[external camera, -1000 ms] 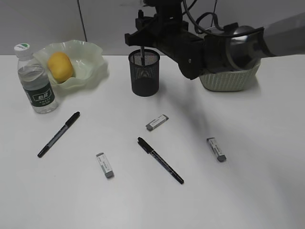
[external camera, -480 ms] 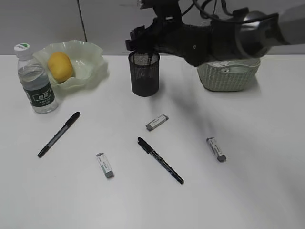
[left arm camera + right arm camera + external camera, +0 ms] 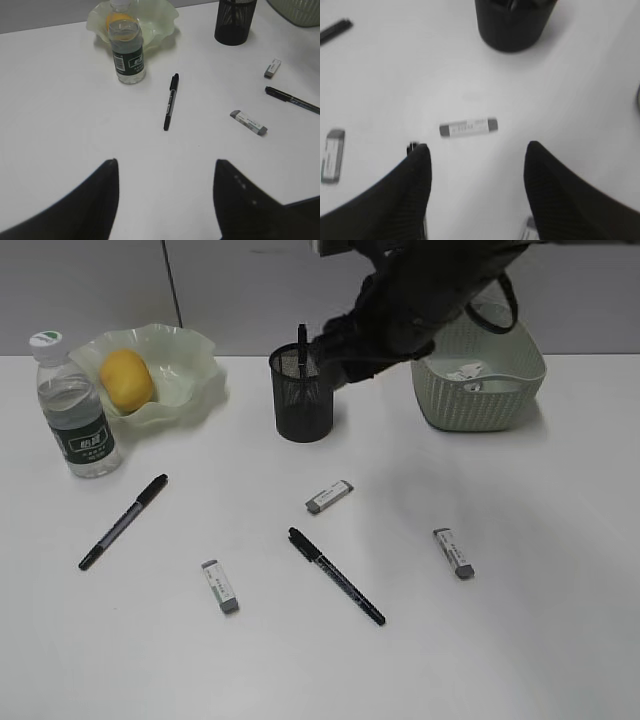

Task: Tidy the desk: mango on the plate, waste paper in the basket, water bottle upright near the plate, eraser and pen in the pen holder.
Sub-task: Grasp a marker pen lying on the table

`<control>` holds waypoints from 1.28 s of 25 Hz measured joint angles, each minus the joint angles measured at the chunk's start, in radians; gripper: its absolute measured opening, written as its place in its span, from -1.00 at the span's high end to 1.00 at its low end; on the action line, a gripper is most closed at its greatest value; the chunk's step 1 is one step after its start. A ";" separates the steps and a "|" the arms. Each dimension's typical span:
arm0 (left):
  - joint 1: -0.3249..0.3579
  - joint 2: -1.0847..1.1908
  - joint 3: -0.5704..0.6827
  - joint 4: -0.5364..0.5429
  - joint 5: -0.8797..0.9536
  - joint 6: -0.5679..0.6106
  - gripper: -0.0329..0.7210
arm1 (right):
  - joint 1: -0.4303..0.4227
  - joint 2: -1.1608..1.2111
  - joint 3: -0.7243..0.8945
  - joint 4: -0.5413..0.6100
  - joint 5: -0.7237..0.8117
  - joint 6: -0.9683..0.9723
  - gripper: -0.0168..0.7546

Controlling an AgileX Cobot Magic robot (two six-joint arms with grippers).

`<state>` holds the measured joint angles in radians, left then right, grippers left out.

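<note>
our right gripper (image 3: 476, 175) hangs with its jaws spread wide and nothing between them, above the eraser (image 3: 468, 127) that lies nearest the pen holder (image 3: 302, 395). our left gripper (image 3: 165, 195) is likewise open and empty, high over the bare desk (image 3: 60, 130), well apart from everything.

one pen (image 3: 302, 345) already stands in the holder. outward from there lie two more erasers (image 3: 219, 586), (image 3: 454, 552) and two pens on the desk, one in the middle (image 3: 336, 576), one to the left (image 3: 123, 521). the mango (image 3: 126, 378) sits in the plate (image 3: 195, 360), the water bottle (image 3: 74, 410) is upright just beside it, and the waste paper (image 3: 468, 373) appears to be in the basket (image 3: 480, 400).

we judge the eraser light, stiff and slightly grippy; it lies flat, so we would pinch it across its narrow width at the middle of the sleeve. the pens are light, slim and apt to roll, best taken mid-barrel across the shaft.

the bottle's dark green label carries white writing, too small for us to read; the eraser sleeves show print, blurred.
</note>
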<state>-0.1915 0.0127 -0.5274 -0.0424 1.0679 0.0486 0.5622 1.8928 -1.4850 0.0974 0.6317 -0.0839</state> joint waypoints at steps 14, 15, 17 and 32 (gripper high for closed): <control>0.000 0.000 0.000 0.000 0.000 0.000 -0.29 | -0.238 -0.289 0.177 -0.011 0.409 0.022 -0.23; 0.000 0.000 0.000 0.000 0.000 0.000 -0.29 | -0.256 -0.337 0.223 -0.014 0.407 0.023 -0.23; 0.000 0.000 0.000 0.000 0.000 0.000 -0.29 | -0.288 -0.433 0.321 -0.014 0.398 0.027 -0.23; 0.000 0.000 0.000 0.000 0.000 0.000 -0.27 | -0.307 -1.273 0.840 -0.036 0.345 0.176 -0.23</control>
<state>-0.1915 0.0125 -0.5274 -0.0424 1.0679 0.0486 0.2552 0.6195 -0.6454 0.0611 0.9772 0.0921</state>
